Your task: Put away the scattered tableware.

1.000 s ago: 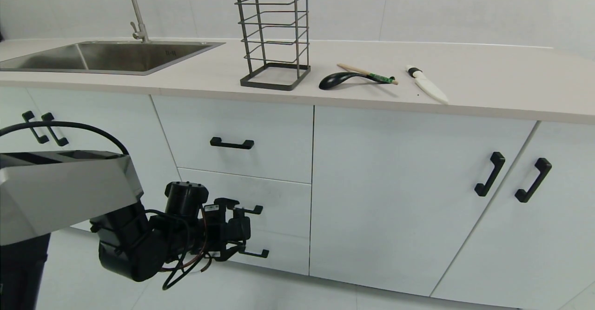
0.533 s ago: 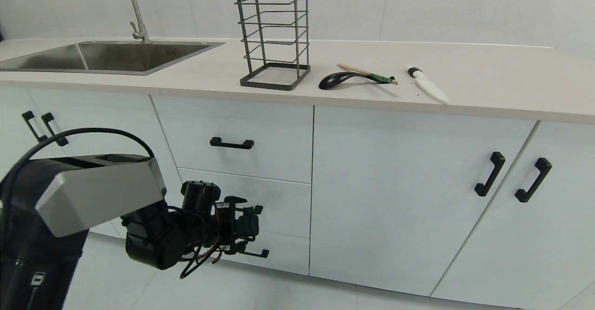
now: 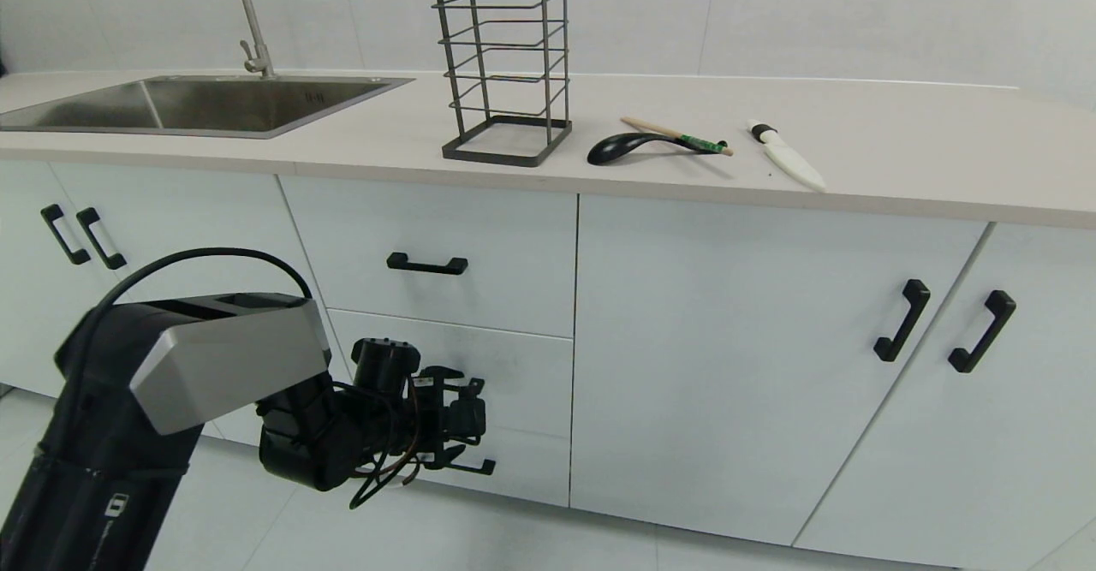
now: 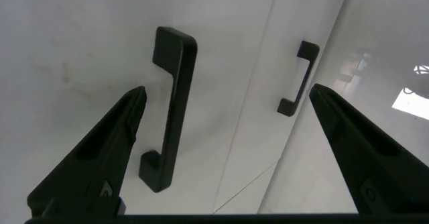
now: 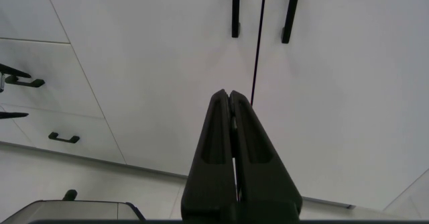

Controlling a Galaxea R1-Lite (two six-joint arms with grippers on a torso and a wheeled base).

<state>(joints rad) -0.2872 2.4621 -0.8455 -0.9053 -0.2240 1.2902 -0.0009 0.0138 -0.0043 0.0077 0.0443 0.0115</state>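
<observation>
Left claw (image 3: 469, 421) wide open, empty — edged closer to cabinet handle (image 4: 171, 110), seemingly untouched.

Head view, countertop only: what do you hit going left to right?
sink → wire rack → black spoon → white knife
</observation>
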